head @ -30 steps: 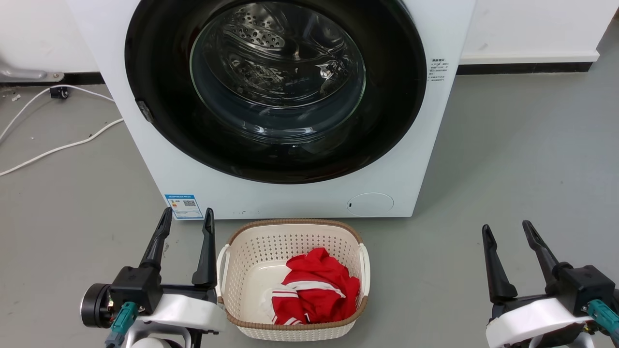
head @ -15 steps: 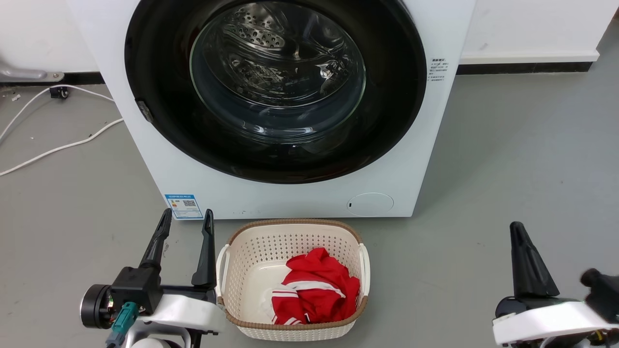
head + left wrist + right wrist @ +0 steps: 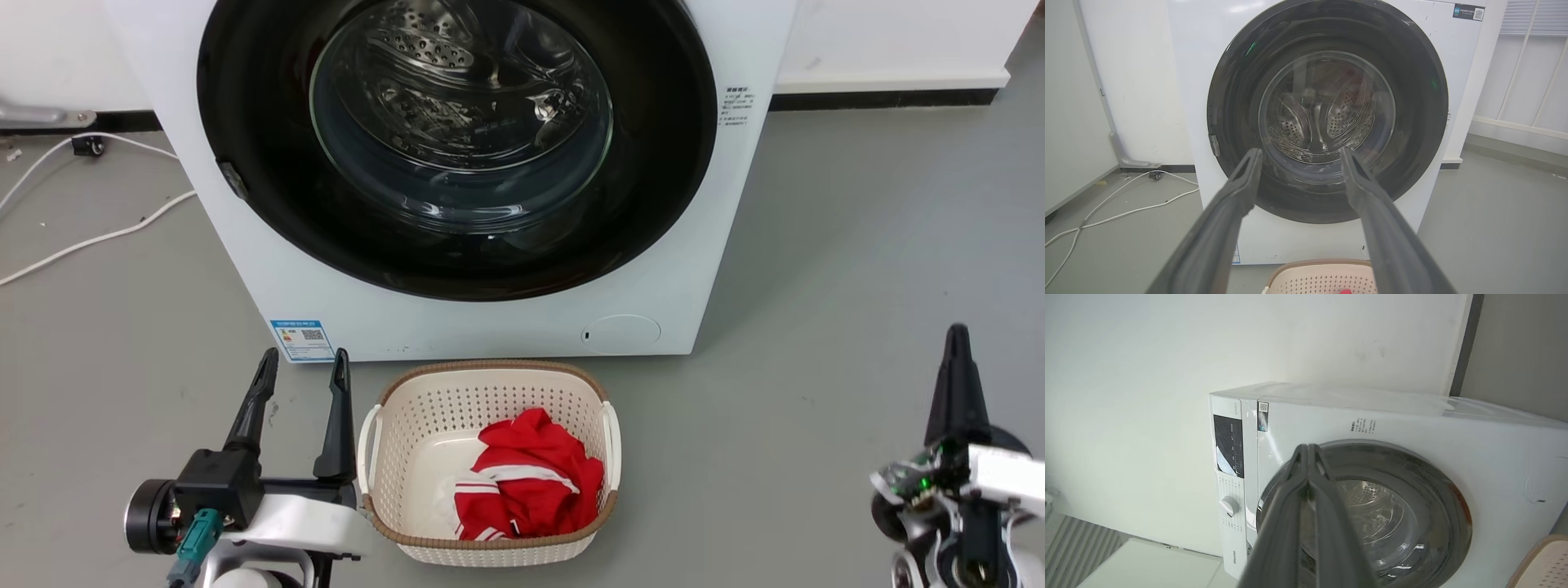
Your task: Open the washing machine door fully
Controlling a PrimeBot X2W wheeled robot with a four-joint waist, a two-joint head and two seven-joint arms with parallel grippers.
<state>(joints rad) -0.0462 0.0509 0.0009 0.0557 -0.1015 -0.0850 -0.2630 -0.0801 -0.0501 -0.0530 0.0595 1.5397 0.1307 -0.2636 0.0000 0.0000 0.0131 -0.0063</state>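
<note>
Left gripper (image 3: 302,367): fingers spread, nothing between them, low in front of washing machine (image 3: 457,327), near its blue sticker (image 3: 302,340). Right gripper (image 3: 957,343): fingers pressed together, empty, well apart from machine, off its right front corner. Washing machine door (image 3: 653,163): shut flush on machine front, untouched. Laundry basket (image 3: 490,367) with red garment (image 3: 531,482) just before machine.

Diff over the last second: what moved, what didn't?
The right gripper rolled about its wrist, shifted right and up in the head view, and closed its fingers on nothing. The head camera shifted slightly too. Unchanged: left gripper open, washing machine door shut, basket with red garment before the washing machine.
</note>
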